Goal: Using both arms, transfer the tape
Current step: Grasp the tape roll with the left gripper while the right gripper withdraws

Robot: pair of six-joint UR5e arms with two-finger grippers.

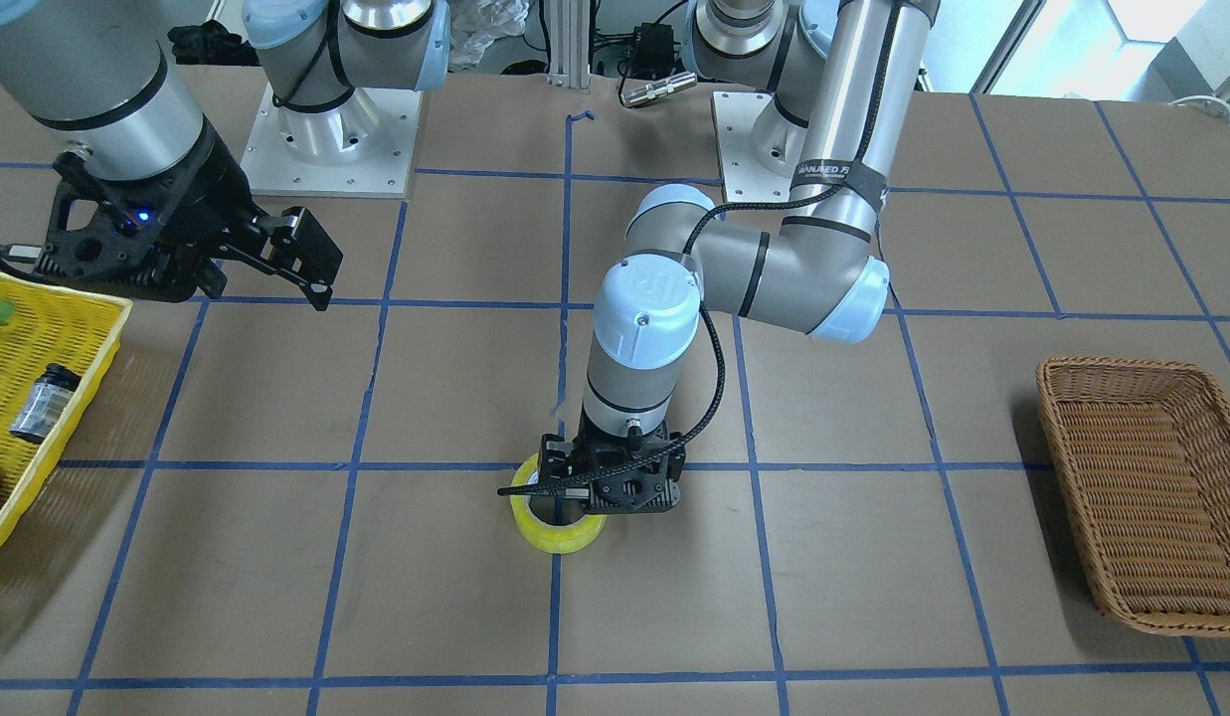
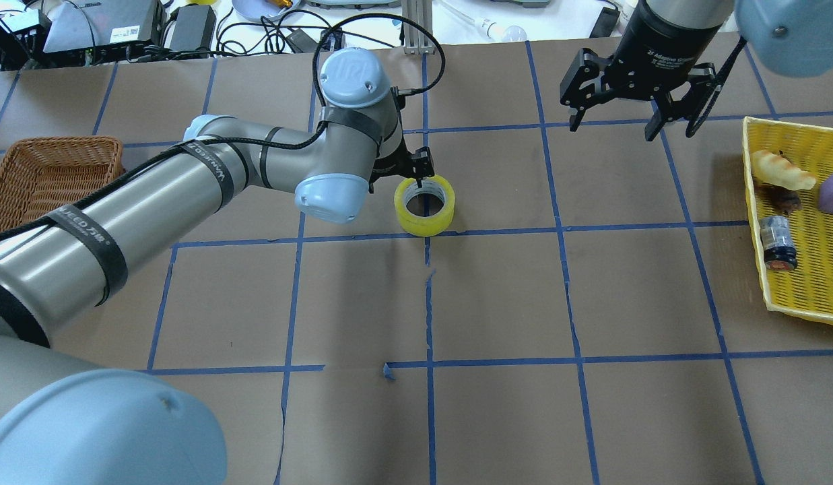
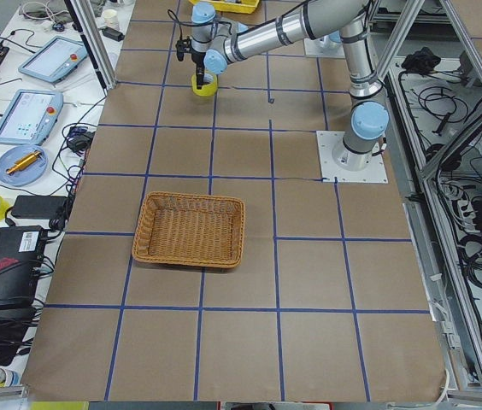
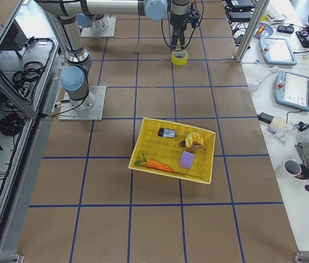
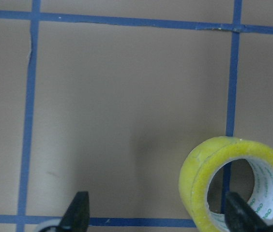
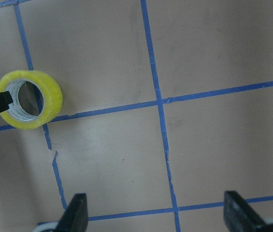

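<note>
The brown surface [image 2: 497,296] carries blue grid lines. The left arm [image 2: 187,182] reaches down to its middle. Near the yellow basket [image 2: 803,289] at the side hangs the right tool [image 2: 613,126], spread wide. The tape [image 2: 424,221] lies flat at the middle. The left tool [image 5: 158,217], wide too, has one finger above its hole.

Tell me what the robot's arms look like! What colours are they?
Both arms are shiny silver-grey tubes with round light blue caps at the joints. The left arm wears black straps with white lettering and carries a black cable. The right arm has a black band too. Each ends in black jaws; a tiny blue light glows beside the right ones.
</note>
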